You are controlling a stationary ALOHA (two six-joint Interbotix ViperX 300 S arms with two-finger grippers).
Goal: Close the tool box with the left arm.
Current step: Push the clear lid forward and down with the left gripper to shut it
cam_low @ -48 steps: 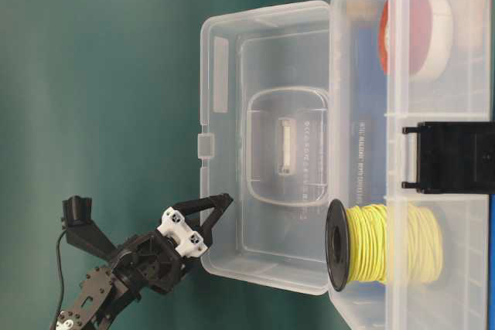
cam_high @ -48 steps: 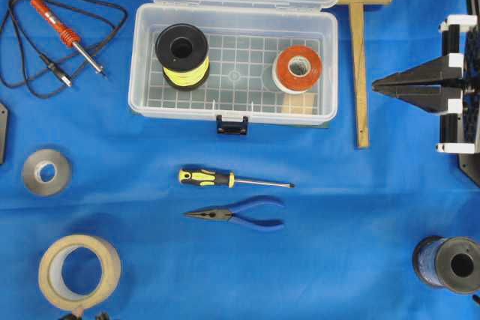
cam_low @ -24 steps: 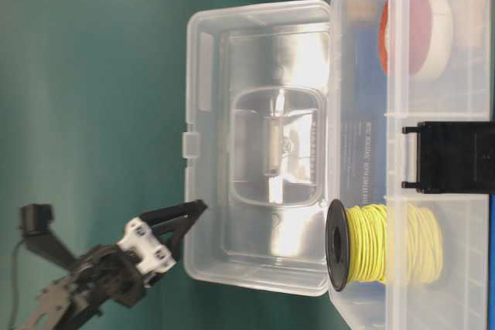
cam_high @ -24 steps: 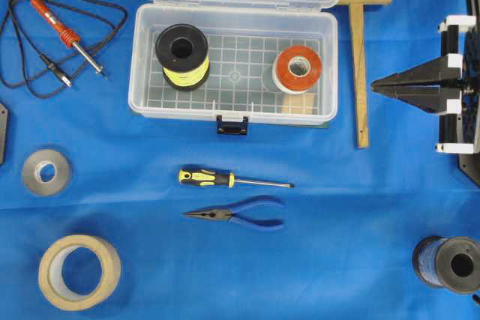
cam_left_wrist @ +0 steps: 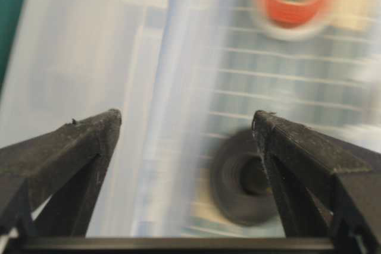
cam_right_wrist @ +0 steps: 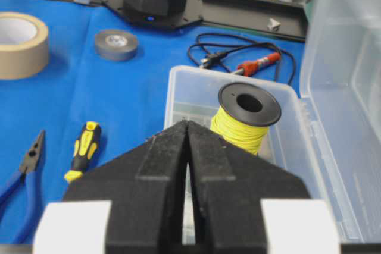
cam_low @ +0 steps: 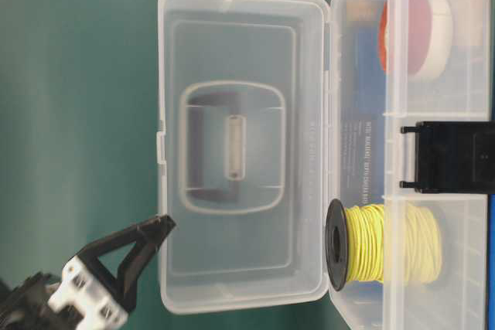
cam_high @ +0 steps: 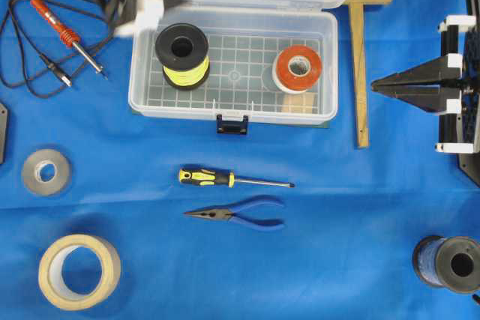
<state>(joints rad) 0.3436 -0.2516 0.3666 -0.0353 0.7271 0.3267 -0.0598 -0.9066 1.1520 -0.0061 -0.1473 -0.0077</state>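
Lid-closing is the step in hand. The tool box (cam_high: 232, 65) sits at the far middle of the blue surface (cam_high: 337, 207), its lid (cam_low: 240, 152) raised roughly upright on the rear hinge. The left tool (cam_low: 151, 237) has its jaws spread wide and holds nothing; it is behind the lid's outer face, near the free edge at one corner (contact cannot be confirmed, as the wrist view is blurred). Judgement: the next move calls for a push on the lid's back, forward and down over the base until it meets the dark latch (cam_high: 232, 124).

Inside stand a yellow wire spool (cam_high: 181, 54) and a red tape roll (cam_high: 298, 68); either may foul the lid if it stands above the rim. The right tool (cam_high: 382, 86) is pressed shut, empty, well off to the side. Screwdriver (cam_high: 232, 179) and pliers (cam_high: 236, 213) lie in front, clear of the swing.
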